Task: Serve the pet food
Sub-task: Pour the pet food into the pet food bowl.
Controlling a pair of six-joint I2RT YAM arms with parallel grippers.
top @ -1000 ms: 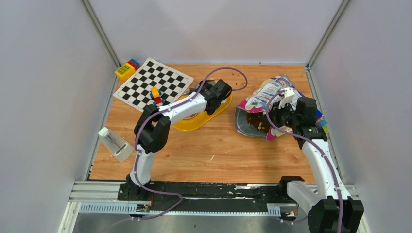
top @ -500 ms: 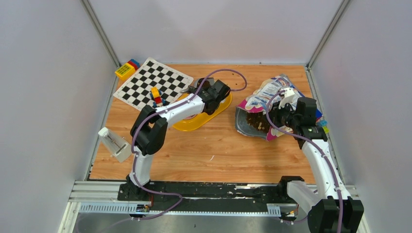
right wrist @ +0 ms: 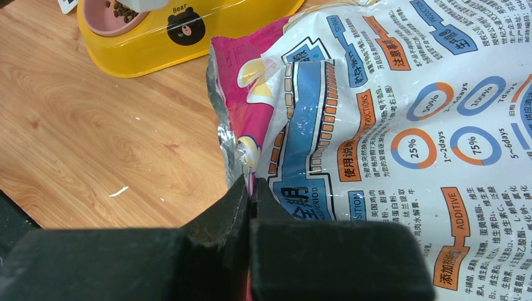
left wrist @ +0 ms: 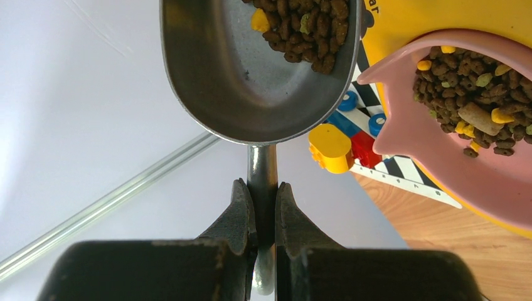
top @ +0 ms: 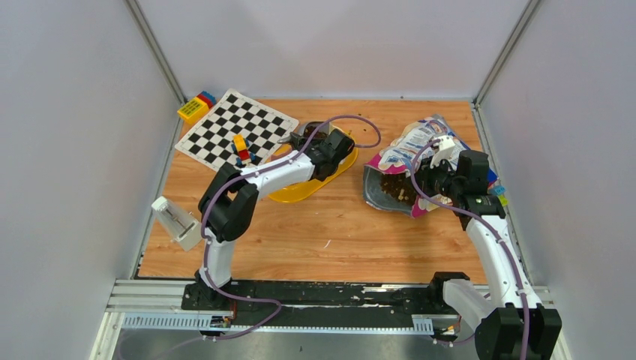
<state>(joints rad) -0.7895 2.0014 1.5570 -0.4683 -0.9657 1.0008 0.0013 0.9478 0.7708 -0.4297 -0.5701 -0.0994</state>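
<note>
left claw (left wrist: 262, 191) grips one scoop (left wrist: 238, 81) | right claw (right wrist: 248, 183) pinches one bag (right wrist: 376, 125) | kibble (left wrist: 301, 25): many, in scoop

Count:
- arms: 2, one gripper each: left gripper (left wrist: 263, 210), right gripper (right wrist: 251, 188)
- bag (top: 409, 142): 1, right side of the table
- yellow feeder (top: 296, 193): 1, mid-table; pink bowl (left wrist: 426, 144) showing in it: 1
- scoop (left wrist: 251, 69): 1
- pet food (left wrist: 307, 25): too many pellets to count. 3 lots: in scoop, in pink bowl, in bag mouth
- checkerboard (top: 232, 127): 1, towards the far-left corner
- toy brick clusters: 3. One at the far-left corner (top: 195, 106), one on the checkerboard's near edge (top: 241, 148), one at the right edge beside the bag. Bricks per cluster can't be resolved
- white object (top: 176, 223): 1, left edge; can't tell what it is
</note>
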